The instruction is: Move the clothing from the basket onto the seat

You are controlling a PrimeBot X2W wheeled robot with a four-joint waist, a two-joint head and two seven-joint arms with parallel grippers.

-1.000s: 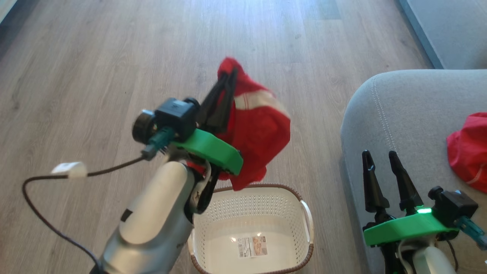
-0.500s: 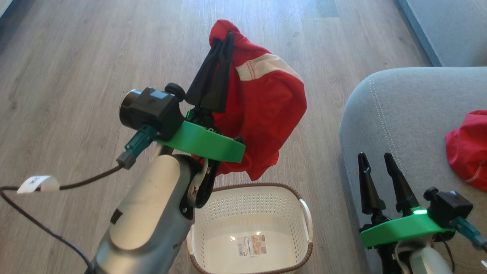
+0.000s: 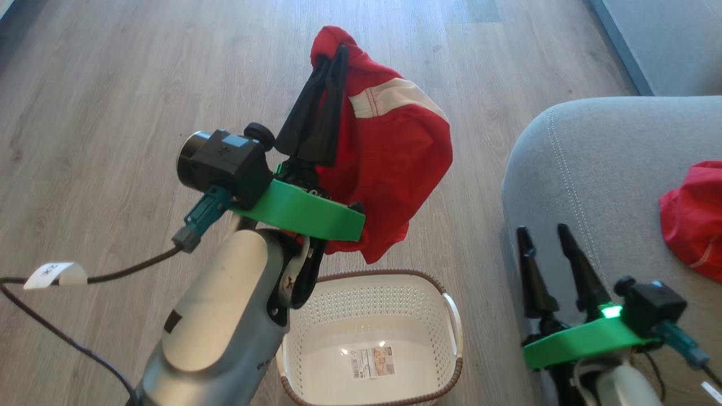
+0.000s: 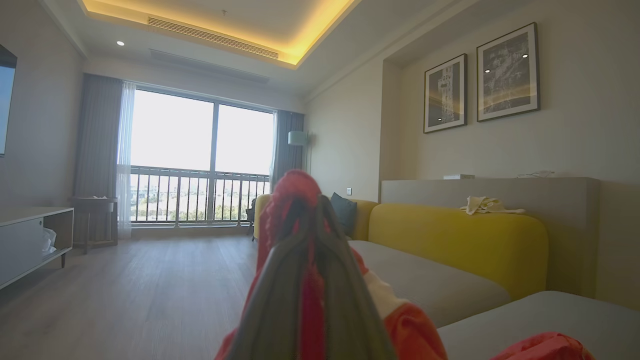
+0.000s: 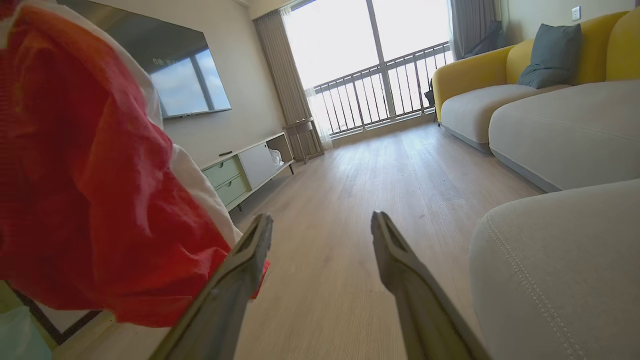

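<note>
Pinching a red garment (image 3: 395,163) between the closed fingers of my left gripper (image 3: 334,53), I hold it in the air above the far rim of the basket (image 3: 372,276), which stands on the wooden floor (image 3: 113,113) beside the seat (image 3: 598,169). My right gripper (image 3: 542,231) hovers over the seat's edge nearest the basket, jaws spread wide, holding nothing. A second red garment (image 3: 694,220) lies on the seat, back from its rounded corner.
</note>
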